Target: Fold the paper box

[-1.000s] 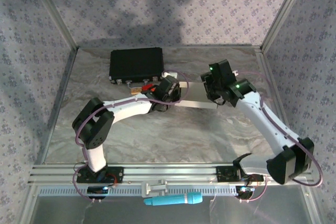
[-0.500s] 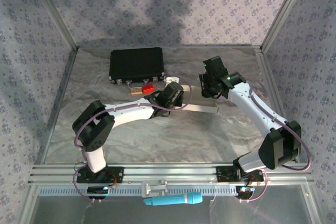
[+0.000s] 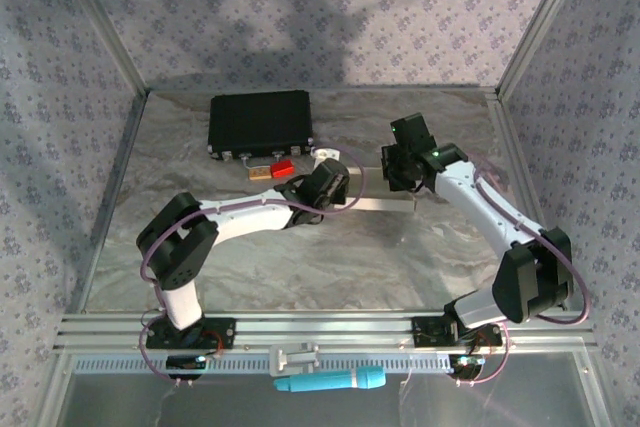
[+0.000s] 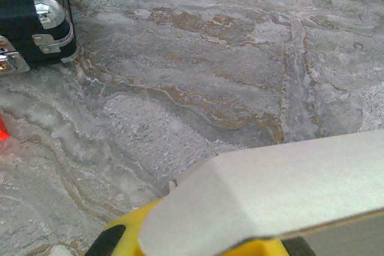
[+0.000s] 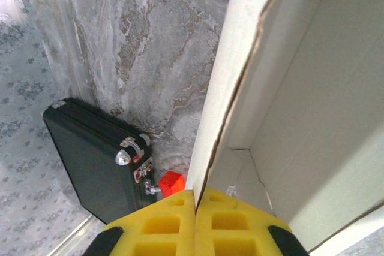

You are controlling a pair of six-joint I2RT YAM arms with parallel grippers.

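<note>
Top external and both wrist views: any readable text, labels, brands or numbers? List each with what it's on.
No readable text in any view.
paper box: plain white card, no print on the faces shown.
black case: metal corners and latches, no label visible.
teal tool: too small to tell whether it carries any marking.

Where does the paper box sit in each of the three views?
Top external: paper box mid-table, right of the black case.
Left wrist: paper box lower right, a pale flap; black case upper left.
Right wrist: paper box across the right half; black case lower left.
Shared landmark: the black case.
</note>
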